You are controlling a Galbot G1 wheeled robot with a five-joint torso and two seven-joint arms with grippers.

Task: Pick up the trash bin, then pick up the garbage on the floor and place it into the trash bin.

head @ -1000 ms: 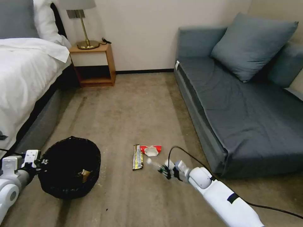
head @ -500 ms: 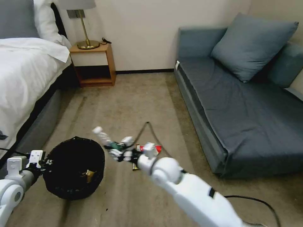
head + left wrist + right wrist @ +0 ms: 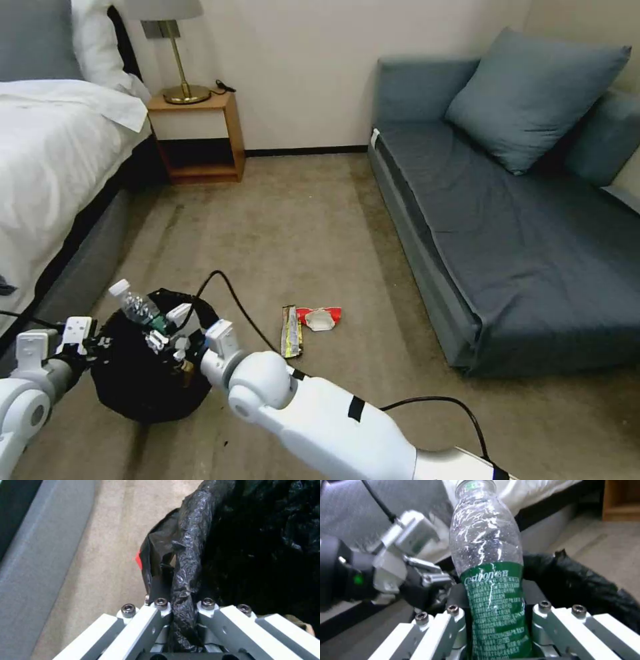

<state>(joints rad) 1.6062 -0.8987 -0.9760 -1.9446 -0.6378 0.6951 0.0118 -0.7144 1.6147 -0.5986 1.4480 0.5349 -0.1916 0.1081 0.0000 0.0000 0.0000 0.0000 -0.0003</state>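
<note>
Two grippers at work, left gripper (image 3: 181, 610) pinching the black-bagged rim of one trash bin (image 3: 143, 383) on the carpet, right gripper (image 3: 167, 330) clamped on one clear plastic bottle (image 3: 137, 310) above the bin, two wrappers on the floor nearby, dark-gold wrapper (image 3: 290, 331) beside red-white wrapper (image 3: 320, 318).

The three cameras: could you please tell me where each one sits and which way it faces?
Head view: on the robot's head, looking down at the carpet, bin, sofa; both arms show.
Left wrist view: on the left arm, facing the bin's bag rim; left gripper clamps it.
Right wrist view: on the right arm, facing the bed; right gripper holds the bottle.
All share the bin.
</note>
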